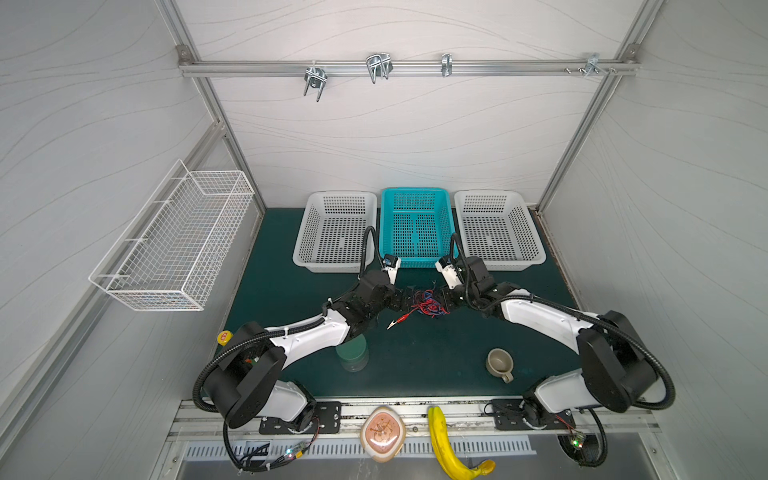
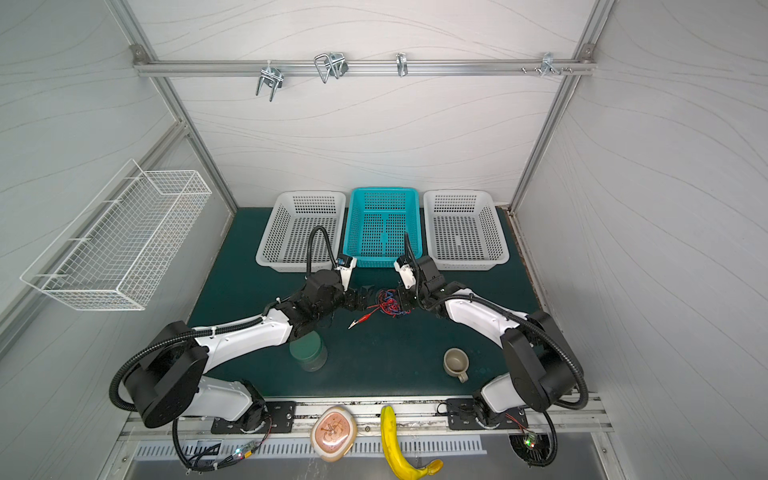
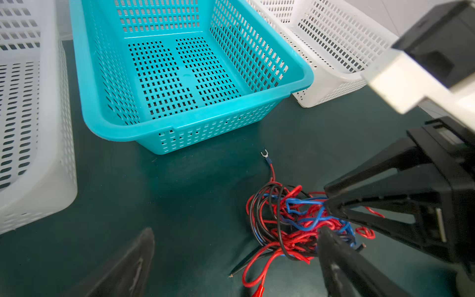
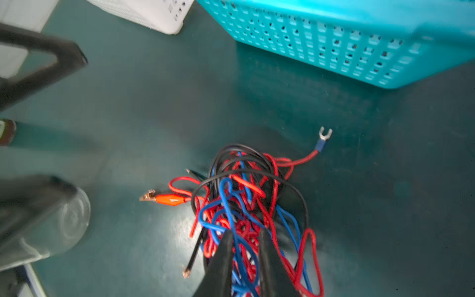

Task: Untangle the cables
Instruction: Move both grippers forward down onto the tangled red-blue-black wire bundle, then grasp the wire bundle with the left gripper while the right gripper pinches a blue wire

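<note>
At the near edge, off the mat point(image 1: 415, 365): a banana point(image 1: 440, 436) and a pink dish point(image 1: 382, 432), no part of the job. Further in, a jar point(image 1: 353, 353) under the left arm and a mug point(image 1: 498, 362) to the right, both well apart from the work. Mid-mat, between the two arms: the cables point(image 1: 428, 305), red, blue and black, bunched in a single knot. Right gripper point(image 4: 244, 234) clenched on the knot's edge, blue and red strands pinched between its fingers point(image 4: 226, 257). Left gripper point(image 3: 236, 231) spread wide, grasping nothing, one finger close against the tangle, touching or not impossible to tell, the other clear of it. Trailing loose from the knot: a red clip point(image 4: 169, 199) on the near side and a fork terminal point(image 4: 325, 132) on the far side, pointing toward the baskets. Beyond, a teal basket point(image 1: 419, 262) between two white baskets point(image 1: 324, 265), all three empty. By the look of it, barely begun: one hold taken, no cable yet drawn free, every strand left to separate
</note>
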`<state>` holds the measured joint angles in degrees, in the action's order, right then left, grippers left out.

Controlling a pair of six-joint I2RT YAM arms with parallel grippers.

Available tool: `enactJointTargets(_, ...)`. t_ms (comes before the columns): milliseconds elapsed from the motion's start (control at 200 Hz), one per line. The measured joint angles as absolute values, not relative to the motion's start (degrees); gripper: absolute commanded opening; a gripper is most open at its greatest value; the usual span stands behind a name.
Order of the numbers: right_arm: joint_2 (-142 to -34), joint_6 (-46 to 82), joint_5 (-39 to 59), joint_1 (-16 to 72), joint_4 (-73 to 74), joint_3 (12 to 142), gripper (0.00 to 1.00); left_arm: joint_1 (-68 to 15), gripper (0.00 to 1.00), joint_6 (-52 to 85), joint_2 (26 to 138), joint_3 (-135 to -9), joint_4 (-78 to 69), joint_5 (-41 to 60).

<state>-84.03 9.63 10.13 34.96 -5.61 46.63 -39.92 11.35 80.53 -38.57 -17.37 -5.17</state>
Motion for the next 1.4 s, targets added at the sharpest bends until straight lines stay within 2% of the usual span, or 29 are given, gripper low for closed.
enactJointTargets(15,-84.31,10.02,10.17,35.00,-5.48,46.92,0.00,-39.92,0.99,11.33,80.53,-38.57,-17.37,-5.17)
enactJointTargets(315,-84.44,8.38,10.37,37.89,-6.02,49.98,0.00,-39.92,0.99,10.61,81.30,-38.59,-17.34,-5.39)
enactJointTargets(640,-76.36,7.94,11.55,38.02,-5.76,51.29,0.00,-39.92,0.99,10.00,82.56,-39.64,-17.52,-5.15)
enactJointTargets(1141,-77.21,11.14,16.43,38.02,-0.05,51.59,0.00,-39.79,0.96,9.78,83.05,-39.35,-21.50,-0.99)
enactJointTargets(1301,-77.49,11.57,17.12,38.02,0.82,51.59,0.00,-39.79,0.82,10.26,82.72,-38.15,-24.53,1.83)
enactJointTargets(1401,-77.47,12.43,18.11,38.02,2.00,51.59,0.00,-39.79,0.59,11.22,82.72,-38.13,-25.56,2.66)
